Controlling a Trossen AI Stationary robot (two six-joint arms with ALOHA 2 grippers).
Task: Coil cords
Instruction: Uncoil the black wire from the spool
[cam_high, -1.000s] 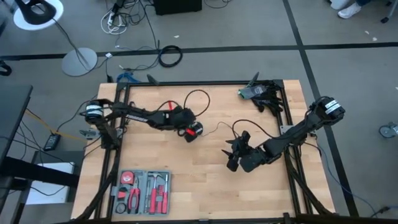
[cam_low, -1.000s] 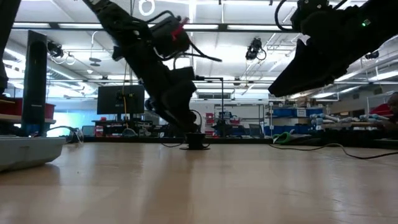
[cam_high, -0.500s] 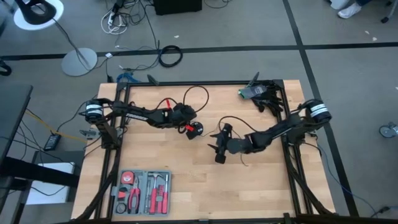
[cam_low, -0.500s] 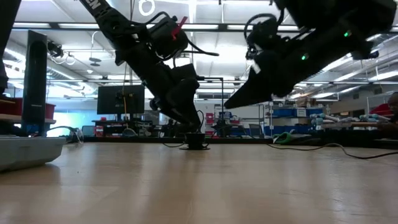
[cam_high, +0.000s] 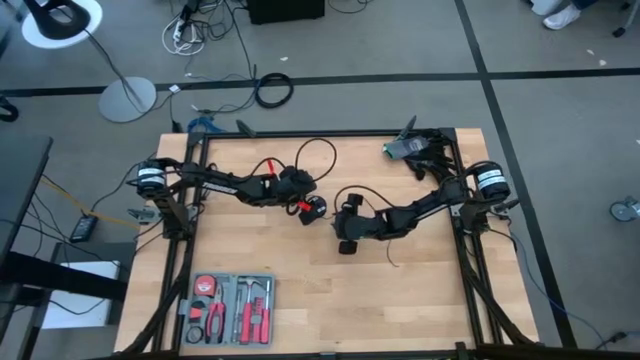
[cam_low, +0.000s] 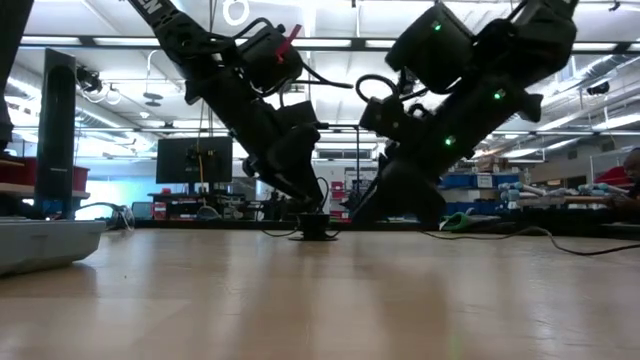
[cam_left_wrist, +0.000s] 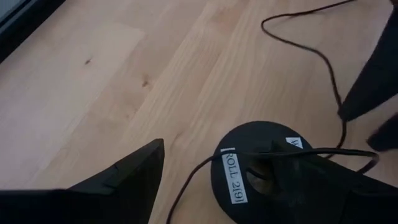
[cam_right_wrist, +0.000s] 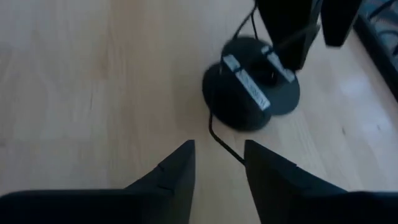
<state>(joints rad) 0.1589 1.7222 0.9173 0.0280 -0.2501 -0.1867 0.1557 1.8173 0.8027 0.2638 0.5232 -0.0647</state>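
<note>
While the left end effector (cam_high: 308, 205) hangs over the puck (cam_high: 315, 208) near the middle of the worktop (cam_high: 300, 290), its fingers (cam_left_wrist: 124, 177) stand spread, one over the disc and one off to its side, apparently to steady it so the cord can be gathered.

Item, puck: small round black disc, matt, lying flat on the wood, with white printed labels on its top face and a slot or hub where the cord enters.

Item, cord (cam_high: 318, 150): long, thin, black and limp. It runs from the puck and lies loose on the worktop.

Item, right end effector (cam_high: 345, 228): just right of the puck and slightly nearer, pointed at it. Its fingers (cam_right_wrist: 174, 171) stand apart with a modest gap, gripping nothing; a length of cord runs on the worktop toward that gap, a likely line-up for pinching the strand.

Item, worktop: pale wood planks, smooth, visible grain, framed in black.

Item, tool case (cam_high: 232, 305): open, near-left corner, red-handled tools inside, well apart from the work.

Item, dark clutter (cam_high: 420, 152): far-right corner, contents unclear.
</note>
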